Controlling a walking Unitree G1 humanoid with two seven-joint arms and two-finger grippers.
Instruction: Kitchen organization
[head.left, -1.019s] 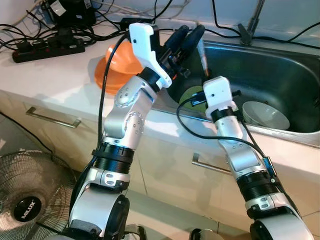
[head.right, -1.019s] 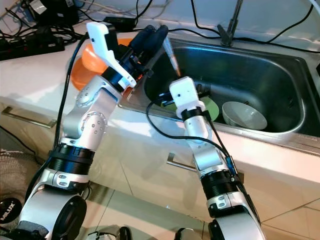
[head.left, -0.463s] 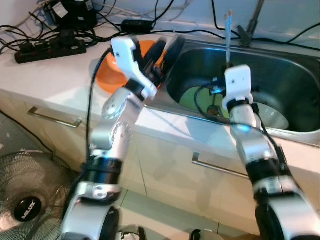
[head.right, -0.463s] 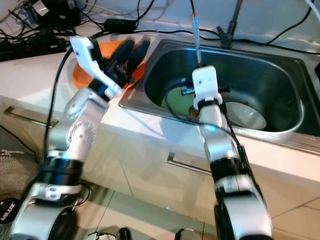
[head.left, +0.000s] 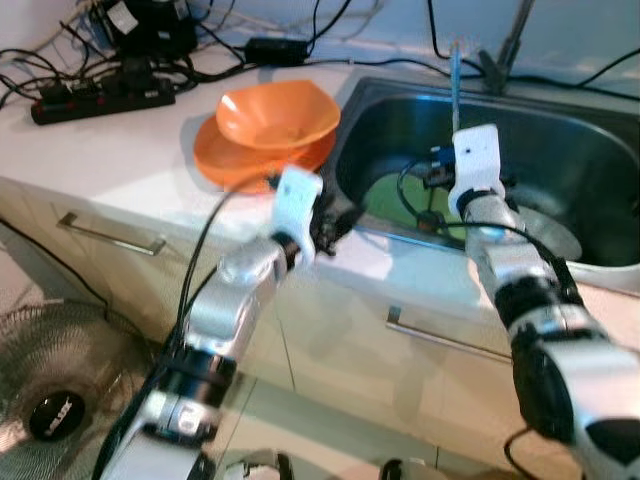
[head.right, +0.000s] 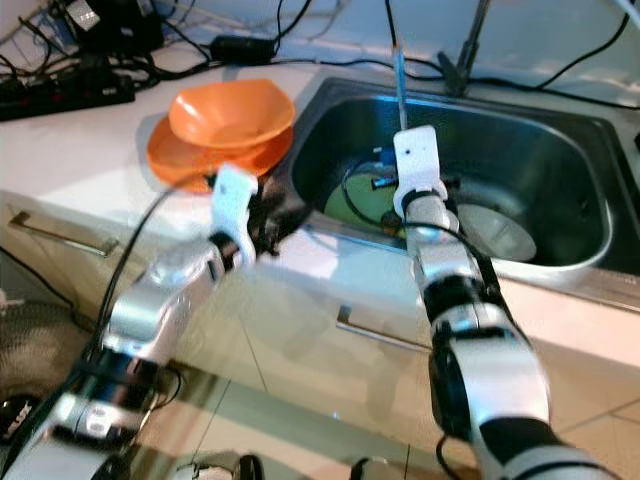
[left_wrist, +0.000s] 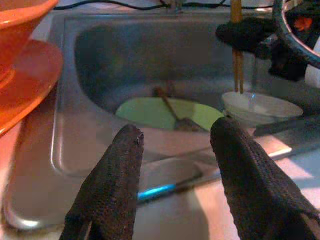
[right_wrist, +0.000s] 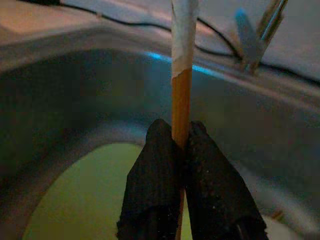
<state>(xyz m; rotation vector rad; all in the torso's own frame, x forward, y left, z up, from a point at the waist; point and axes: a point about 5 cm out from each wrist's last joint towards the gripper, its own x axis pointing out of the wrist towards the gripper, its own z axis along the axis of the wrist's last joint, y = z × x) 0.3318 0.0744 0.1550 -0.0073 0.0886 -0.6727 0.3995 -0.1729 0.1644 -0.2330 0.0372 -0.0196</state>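
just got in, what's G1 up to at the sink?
The right gripper is shut on a pair of chopsticks, holding them upright over the steel sink. In the sink lie a green plate with a utensil resting on it, and a white bowl. The left gripper is open and holds nothing, low at the sink's front edge. On the counter beside the sink, an orange bowl sits on an orange plate.
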